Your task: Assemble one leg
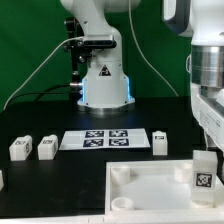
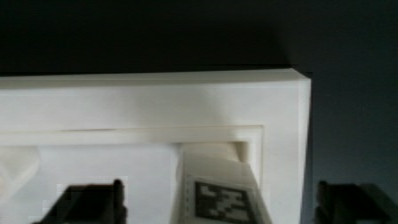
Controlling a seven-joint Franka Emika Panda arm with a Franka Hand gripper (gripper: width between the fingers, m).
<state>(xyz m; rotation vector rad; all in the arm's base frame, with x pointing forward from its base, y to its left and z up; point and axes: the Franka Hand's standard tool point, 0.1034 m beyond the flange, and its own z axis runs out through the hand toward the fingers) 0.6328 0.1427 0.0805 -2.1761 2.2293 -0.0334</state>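
A leg (image 1: 202,172), a small white post with a black-and-white tag, stands upright in the corner of the large white panel (image 1: 140,195) at the exterior view's right. My gripper (image 1: 206,135) hangs just above it, open. In the wrist view the leg (image 2: 224,190) rises between my two dark fingers (image 2: 93,203), with a gap on each side, and neither finger touches it. My gripper (image 2: 217,192) is open around the leg. The panel's raised rim (image 2: 160,95) fills the wrist view behind it.
Three more legs lie on the black table: two at the exterior view's left (image 1: 20,150) (image 1: 47,147) and one beside the marker board (image 1: 160,141). The marker board (image 1: 100,139) lies in the middle. The robot base (image 1: 103,80) stands behind it.
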